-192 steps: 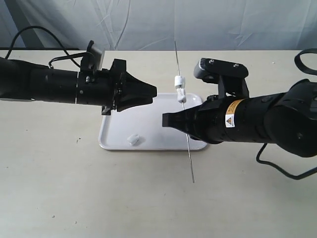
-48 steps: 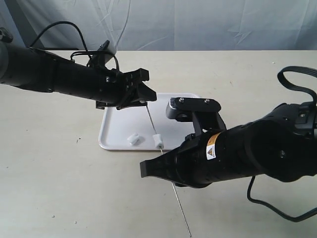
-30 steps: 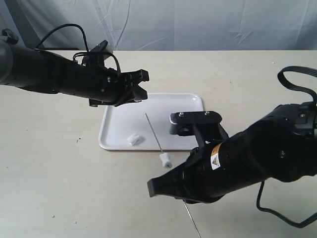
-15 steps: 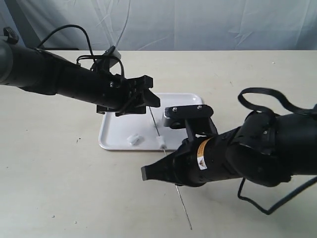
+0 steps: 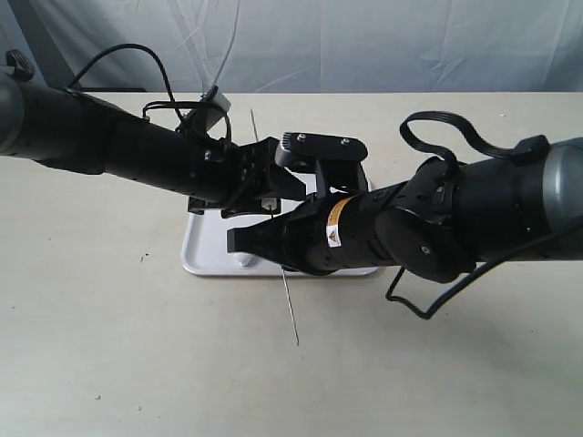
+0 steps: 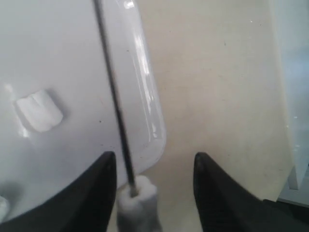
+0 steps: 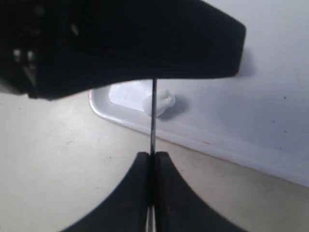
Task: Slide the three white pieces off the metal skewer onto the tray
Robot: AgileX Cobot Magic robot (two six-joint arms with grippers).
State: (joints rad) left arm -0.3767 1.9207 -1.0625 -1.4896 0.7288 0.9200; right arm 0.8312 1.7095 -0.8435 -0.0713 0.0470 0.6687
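Observation:
The thin metal skewer (image 5: 290,309) runs slantwise over the white tray (image 5: 196,250). My right gripper (image 5: 273,248) is shut on it (image 7: 151,155). One white piece (image 6: 137,203) is threaded on the skewer (image 6: 113,82). It sits between the fingers of my open left gripper (image 6: 154,155), close to one finger, which hangs over the tray's rounded corner (image 6: 152,140). A second white piece (image 6: 38,112) lies loose on the tray. The right wrist view shows a loose piece (image 7: 160,102) behind the skewer line. A third piece shows at the lower left edge of the left wrist view, also loose on the tray.
Both arms cross above the tray (image 7: 270,96), and the left arm's dark body (image 7: 125,38) hangs just over the skewer. Bare beige tabletop (image 5: 137,355) surrounds the tray. A wrinkled grey curtain (image 5: 364,36) hangs behind the table.
My right gripper has carried the skewer back from the near table over the tray. Its threaded piece now sits between my left gripper's open fingers, which moved slightly toward it.

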